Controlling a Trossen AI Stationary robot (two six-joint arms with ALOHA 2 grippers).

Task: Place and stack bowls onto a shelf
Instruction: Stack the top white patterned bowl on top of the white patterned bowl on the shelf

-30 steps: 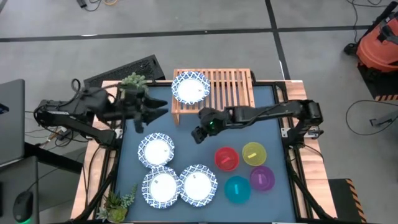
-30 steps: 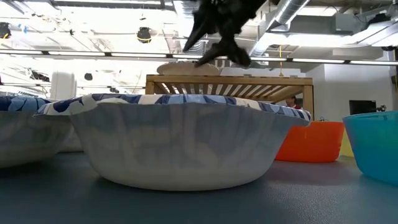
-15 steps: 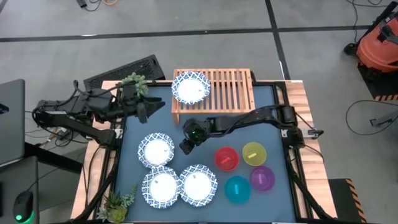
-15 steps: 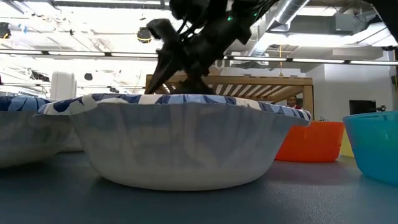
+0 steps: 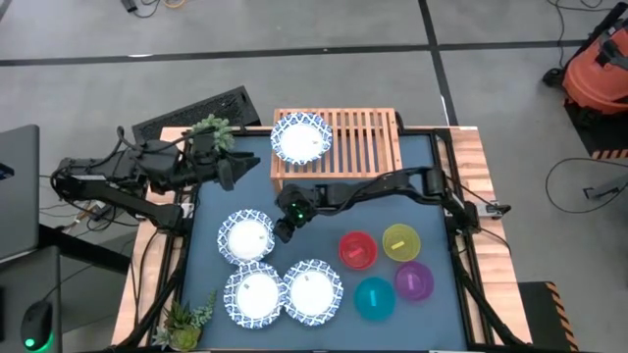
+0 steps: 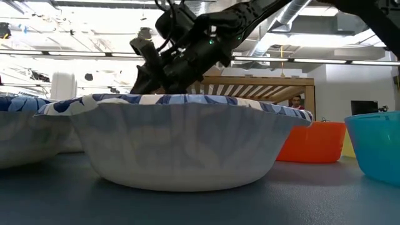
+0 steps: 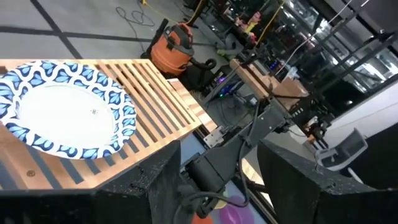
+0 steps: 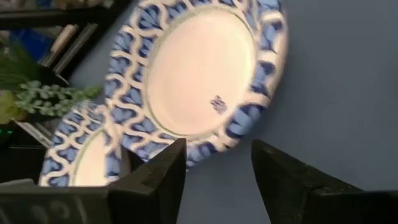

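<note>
On the light-wood shelf (image 5: 353, 142) at the table's far side sits one white bowl with a blue rim (image 5: 301, 137), on the slats' left end. Three more blue-rimmed bowls lie on the blue tabletop: (image 5: 245, 235), (image 5: 257, 294), (image 5: 313, 291). The red (image 5: 358, 249), yellow (image 5: 400, 240), purple (image 5: 413, 280) and teal (image 5: 374, 298) bowls stand together to the right. My right gripper (image 5: 285, 227) is open and hovers by the right rim of the farthest table bowl (image 8: 193, 74). My left gripper (image 5: 234, 169) is open, left of the shelf.
A potted plant (image 5: 209, 127) stands at the far left corner and another (image 5: 186, 319) at the near left corner. A flat black panel lies beyond the table. The right arm (image 5: 392, 186) stretches across the table just in front of the shelf.
My right gripper has swung from in front of the shelf toward the table's left and near side, coming down to the right rim of the farthest table bowl. My left gripper has drawn back a little toward the left edge. No bowl has moved.
</note>
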